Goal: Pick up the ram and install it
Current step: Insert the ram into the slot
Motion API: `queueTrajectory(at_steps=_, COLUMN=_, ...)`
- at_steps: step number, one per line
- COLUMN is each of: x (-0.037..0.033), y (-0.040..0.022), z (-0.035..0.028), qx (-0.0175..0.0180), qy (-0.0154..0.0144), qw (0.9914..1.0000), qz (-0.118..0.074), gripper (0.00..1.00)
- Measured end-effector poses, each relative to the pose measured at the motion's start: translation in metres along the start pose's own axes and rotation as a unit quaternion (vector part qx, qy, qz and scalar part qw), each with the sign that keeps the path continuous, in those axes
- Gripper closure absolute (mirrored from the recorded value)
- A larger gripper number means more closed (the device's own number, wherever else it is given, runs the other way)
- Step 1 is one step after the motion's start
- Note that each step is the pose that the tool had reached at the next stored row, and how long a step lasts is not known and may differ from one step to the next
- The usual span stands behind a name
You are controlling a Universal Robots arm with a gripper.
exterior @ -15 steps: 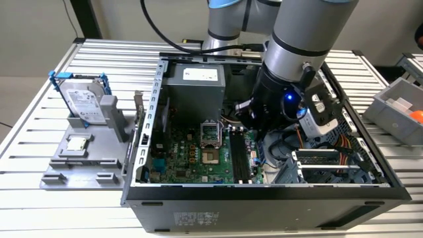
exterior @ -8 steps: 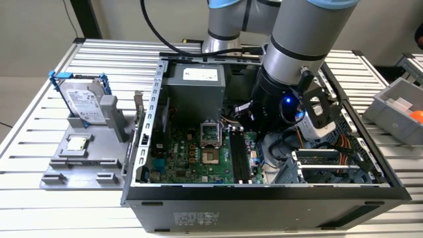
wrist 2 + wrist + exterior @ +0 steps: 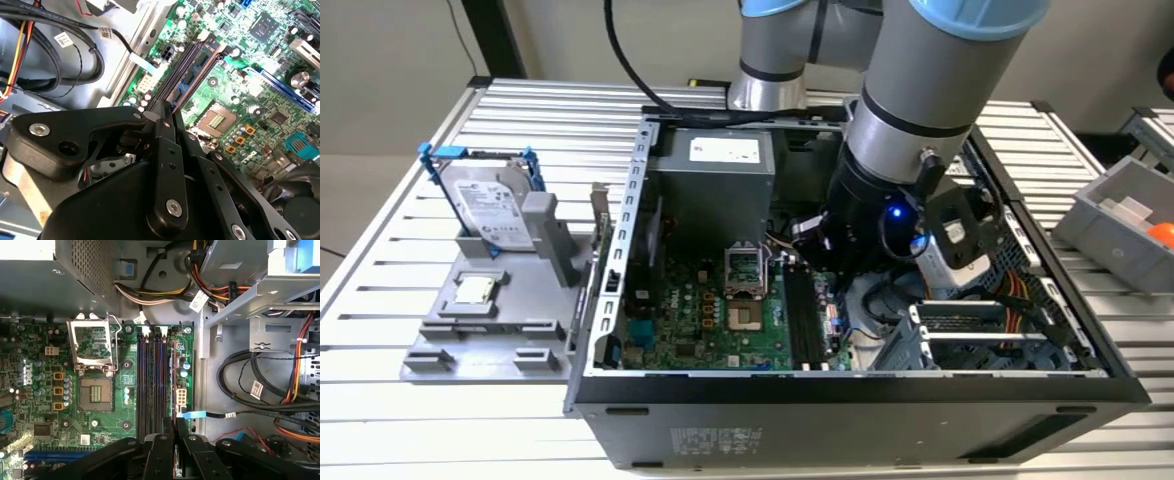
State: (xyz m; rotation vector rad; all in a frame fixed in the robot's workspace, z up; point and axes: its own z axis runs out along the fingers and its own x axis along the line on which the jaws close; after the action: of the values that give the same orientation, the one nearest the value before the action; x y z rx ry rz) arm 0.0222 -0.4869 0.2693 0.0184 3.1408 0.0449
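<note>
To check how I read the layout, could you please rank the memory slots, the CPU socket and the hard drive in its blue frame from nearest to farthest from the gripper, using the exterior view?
Measured from the gripper:
1. Memory slots, inside the case, right beside the arm's wrist.
2. CPU socket, on the motherboard, further toward the exterior view's left.
3. Hard drive, outside the case, standing in the grey holder at the exterior view's far left.

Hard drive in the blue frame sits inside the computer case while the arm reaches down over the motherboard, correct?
No. The hard drive stands on the gray holder outside the computer case, at the exterior view's left. The arm does reach down over the motherboard.
</note>
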Motion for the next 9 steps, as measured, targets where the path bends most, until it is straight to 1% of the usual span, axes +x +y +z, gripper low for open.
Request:
queueTrajectory(at_steps=2, x=0.0, y=-0.0001, z=0.0031, qx=-0.0001, qy=0.0, qw=1.0, qz=0.0, gripper=1.0)
queueTrajectory(at_steps=4, x=0.0001, y=-0.0001, z=0.0033, qx=0.0, qy=0.0007, qw=1.0, qz=0.0, gripper=1.0)
queueTrajectory(at_steps=9, x=0.0, y=-0.0001, z=0.004, qx=-0.0001, qy=0.0008, qw=1.0, qz=0.0, gripper=1.0)
